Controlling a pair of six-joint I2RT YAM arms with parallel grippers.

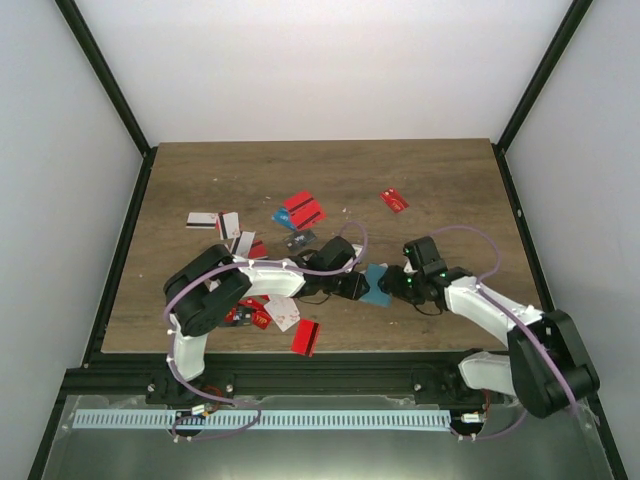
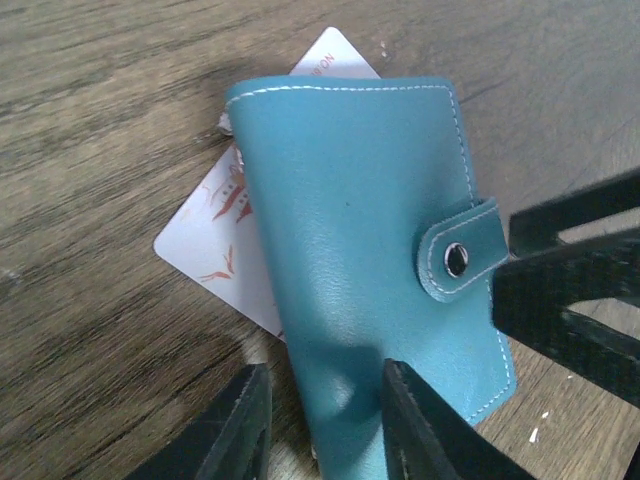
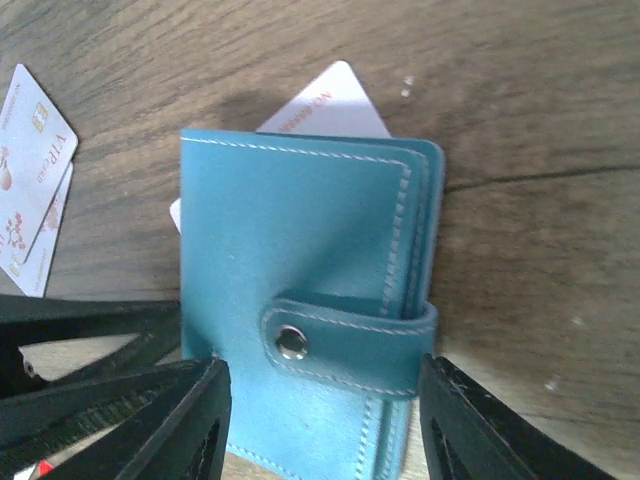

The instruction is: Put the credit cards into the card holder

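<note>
Closed card holder (image 1: 377,284) lies over a white card (image 2: 215,240); left pincer (image 2: 325,385) at its 9 o'clock, right pincer (image 3: 322,380) at 3 o'clock, both open astride its ends.

One holder (image 1: 376,285) lies between the left pincer (image 2: 325,400) and the right pincer (image 3: 325,400). One white card (image 2: 215,235) shows beneath it. About a dozen more cards (image 1: 303,210) lie around the left pincer; overlaps blur the count. One table (image 1: 450,180).
</note>
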